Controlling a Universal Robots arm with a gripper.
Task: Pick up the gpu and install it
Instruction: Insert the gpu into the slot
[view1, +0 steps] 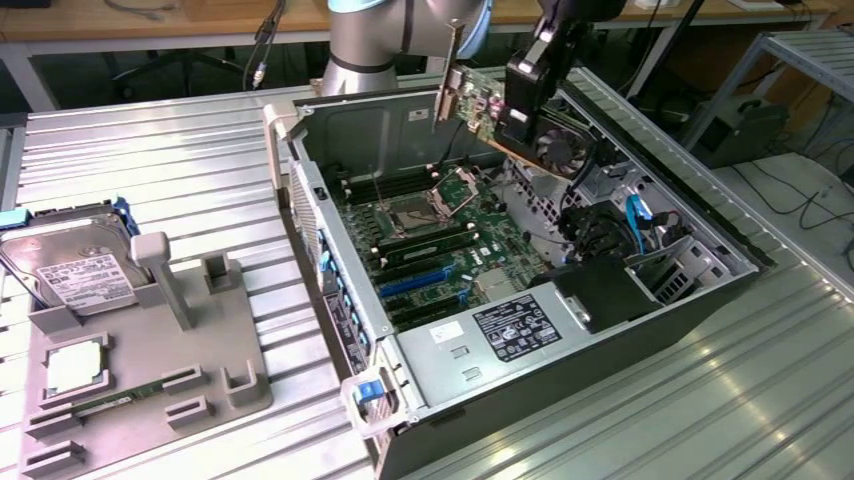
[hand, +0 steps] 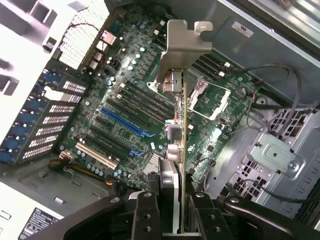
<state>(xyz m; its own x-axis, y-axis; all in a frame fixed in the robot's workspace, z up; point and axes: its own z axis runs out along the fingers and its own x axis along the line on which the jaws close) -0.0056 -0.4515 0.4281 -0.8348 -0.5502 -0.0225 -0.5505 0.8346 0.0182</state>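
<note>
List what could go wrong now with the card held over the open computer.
The graphics card, gripped by the end effector, hangs tilted above the case; it could slip in the grip. Lowered askew, its edge might miss the blue slot and strike the open processor socket. Its metal bracket could catch the case wall.

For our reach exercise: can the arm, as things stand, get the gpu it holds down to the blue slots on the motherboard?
Probably yes. The tool grips the gpu above the open case, and nothing lies over the blue slots; the cables sit off to one side.
</note>
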